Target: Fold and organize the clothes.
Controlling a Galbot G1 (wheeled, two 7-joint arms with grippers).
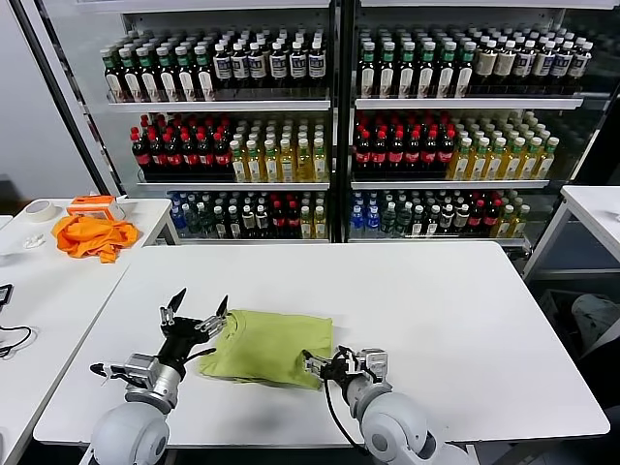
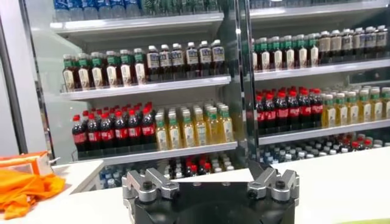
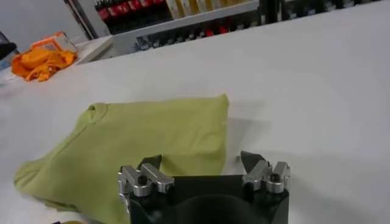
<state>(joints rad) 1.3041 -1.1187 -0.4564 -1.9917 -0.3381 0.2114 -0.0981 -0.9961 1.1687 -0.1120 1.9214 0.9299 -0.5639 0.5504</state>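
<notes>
Head view: folded green T-shirt (image 1: 266, 349) on worktop (image 1: 436, 310); left pincer (image 1: 197, 312) wide at its 9 o'clock, right pincer (image 1: 334, 366) wide at 4 o'clock. Left wrist view: pincer empty, facing drink shelves (image 2: 183, 79). Right wrist view: shirt just ahead; best to grip the near hem squarely, both layers.

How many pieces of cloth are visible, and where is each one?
2. A lime-green T-shirt lies folded on the near part of the white table, between the two grippers. An orange cloth lies crumpled on the side table at the left. More may be hidden.
</notes>
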